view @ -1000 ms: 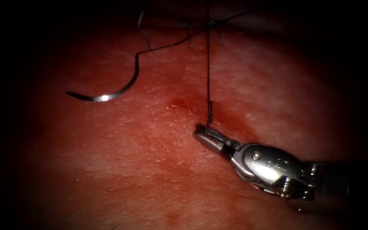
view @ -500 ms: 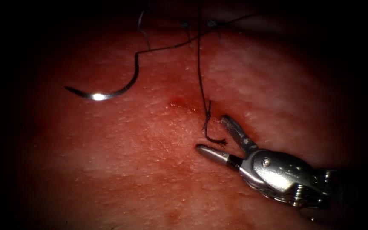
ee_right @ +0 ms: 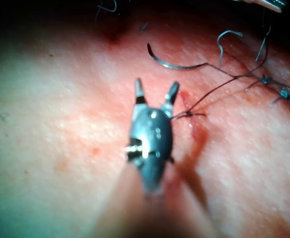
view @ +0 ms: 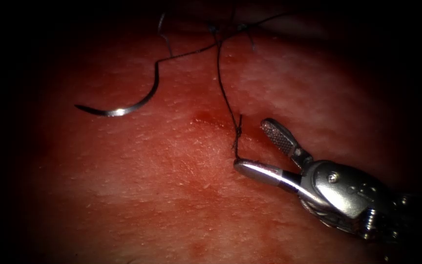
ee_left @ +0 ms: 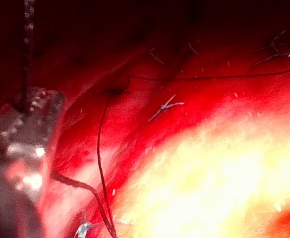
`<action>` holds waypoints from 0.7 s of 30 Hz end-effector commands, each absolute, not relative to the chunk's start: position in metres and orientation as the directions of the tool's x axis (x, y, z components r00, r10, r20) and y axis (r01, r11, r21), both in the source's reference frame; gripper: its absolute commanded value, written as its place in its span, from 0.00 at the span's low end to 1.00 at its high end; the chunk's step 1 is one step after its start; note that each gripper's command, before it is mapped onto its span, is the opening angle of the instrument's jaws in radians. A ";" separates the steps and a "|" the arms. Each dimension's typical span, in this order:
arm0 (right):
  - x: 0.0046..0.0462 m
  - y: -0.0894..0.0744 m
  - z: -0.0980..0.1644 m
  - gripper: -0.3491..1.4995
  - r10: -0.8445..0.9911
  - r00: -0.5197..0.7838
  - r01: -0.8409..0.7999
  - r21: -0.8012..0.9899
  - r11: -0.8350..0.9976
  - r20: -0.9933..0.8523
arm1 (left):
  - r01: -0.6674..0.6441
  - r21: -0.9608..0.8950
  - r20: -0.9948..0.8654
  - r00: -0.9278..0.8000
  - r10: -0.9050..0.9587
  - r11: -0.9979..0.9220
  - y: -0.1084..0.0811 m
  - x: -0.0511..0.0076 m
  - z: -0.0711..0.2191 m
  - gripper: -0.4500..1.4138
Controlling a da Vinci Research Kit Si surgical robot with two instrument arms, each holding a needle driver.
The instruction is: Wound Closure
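My right tool (view: 251, 145) comes in from the lower right with its jaws wide open and nothing between them; it also shows in the right wrist view (ee_right: 156, 88). Just left of its jaws a small knot (view: 239, 131) sits on the cut, its short tail touching the lower jaw. From the knot, thread (view: 223, 88) climbs slack toward the top. The curved needle (view: 118, 110) lies free on the tissue (view: 162, 195), left of the cut, held by neither tool and not in the tissue. My left tool (ee_left: 21, 134) is shut; a dark strand (ee_left: 85, 188) runs from beside it, and I cannot tell whether it is held.
Thread from the needle's rear end (view: 186, 53) crosses the upper tissue toward earlier stitches with short cut ends (ee_right: 263, 79). A patch of red fluid (view: 202, 117) marks the cut beside the knot.
The right tool's jaws were shut on the thread tail at the knot; they have opened, let go and drawn back to the right. The taut upright strand has slackened and leaned left.
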State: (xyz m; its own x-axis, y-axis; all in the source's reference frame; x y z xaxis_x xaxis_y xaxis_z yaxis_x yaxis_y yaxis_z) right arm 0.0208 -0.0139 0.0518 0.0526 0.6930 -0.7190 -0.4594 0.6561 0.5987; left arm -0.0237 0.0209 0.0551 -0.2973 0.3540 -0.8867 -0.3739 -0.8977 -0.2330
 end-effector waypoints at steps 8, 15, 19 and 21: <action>0.0211 -0.011 0.055 0.76 0.743 0.074 -0.467 0.635 0.616 -0.666 | -0.365 -0.244 -0.887 -0.291 0.359 -0.899 0.019 -0.0264 0.047 0.00; 0.0221 -0.012 0.058 0.84 0.781 0.115 -0.467 0.661 0.588 -0.614 | -0.356 -0.228 -0.893 -0.294 0.340 -0.906 0.019 -0.0273 0.042 0.00; 0.0226 -0.012 0.060 0.87 0.798 0.112 -0.478 0.672 0.565 -0.592 | -0.351 -0.224 -0.896 -0.294 0.334 -0.909 0.019 -0.0277 0.041 0.00; 0.0228 -0.012 0.060 0.87 0.804 0.105 -0.483 0.677 0.555 -0.585 | -0.351 -0.223 -0.896 -0.294 0.333 -0.909 0.018 -0.0279 0.040 0.00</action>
State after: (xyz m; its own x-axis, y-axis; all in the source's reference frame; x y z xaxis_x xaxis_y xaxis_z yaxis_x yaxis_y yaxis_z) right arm 0.0221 -0.0116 0.0599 0.1052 0.8050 -0.5839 -0.4863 0.5538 0.6759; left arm -0.0273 0.0178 0.0401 -0.2949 0.3356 -0.8947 -0.3500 -0.9092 -0.2257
